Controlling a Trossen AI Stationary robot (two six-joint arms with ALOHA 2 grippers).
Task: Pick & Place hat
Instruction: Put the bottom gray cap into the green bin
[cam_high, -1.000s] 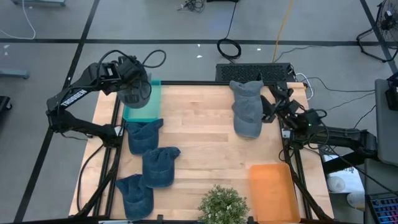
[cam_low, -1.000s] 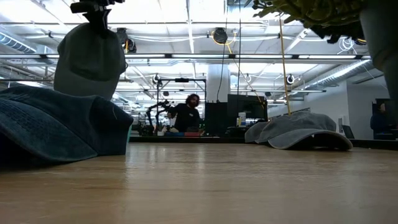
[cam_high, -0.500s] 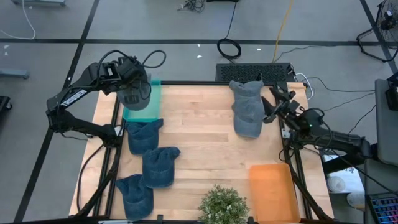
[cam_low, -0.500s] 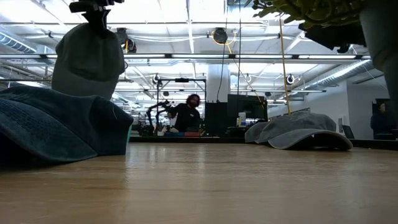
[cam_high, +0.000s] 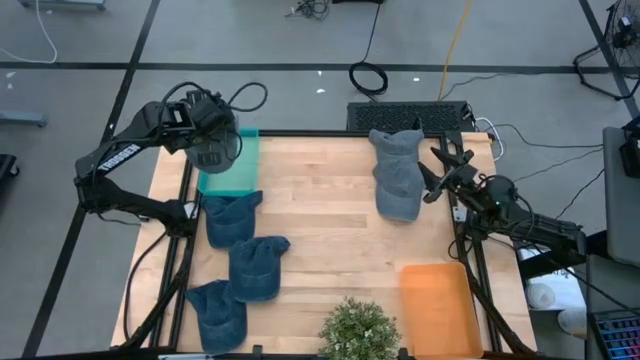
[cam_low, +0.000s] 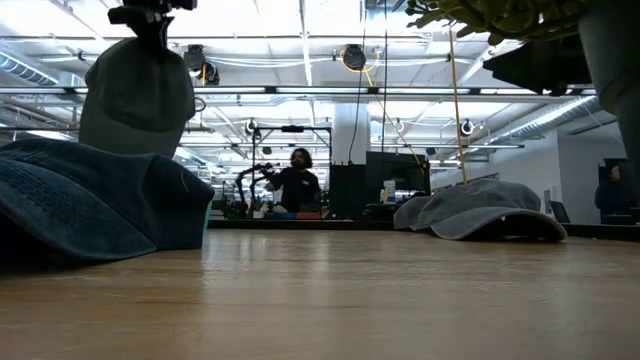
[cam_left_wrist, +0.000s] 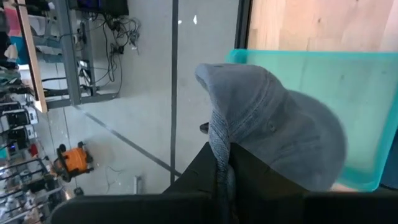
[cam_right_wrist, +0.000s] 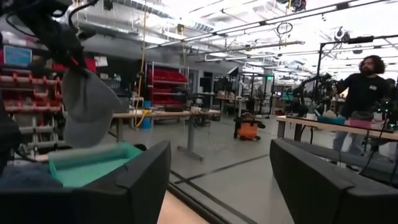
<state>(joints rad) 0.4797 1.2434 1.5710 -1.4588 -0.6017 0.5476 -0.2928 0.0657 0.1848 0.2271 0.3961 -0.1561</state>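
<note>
Grey hat (cam_high: 213, 148) hangs clamped in my left claw (cam_high: 207, 135) above the teal tray (cam_high: 240, 172) (unreleased); right claw (cam_high: 437, 172) spread, empty.

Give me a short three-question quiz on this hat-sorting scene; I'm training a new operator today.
1. True or false: the left gripper holds a grey hat above the teal tray.
2. How many blue hats lie on the table?
   A) two B) three C) five
3. Fill in: the right gripper, beside the second grey hat, is ____.

Key: 1 true; 2 B; 3 open.
</note>
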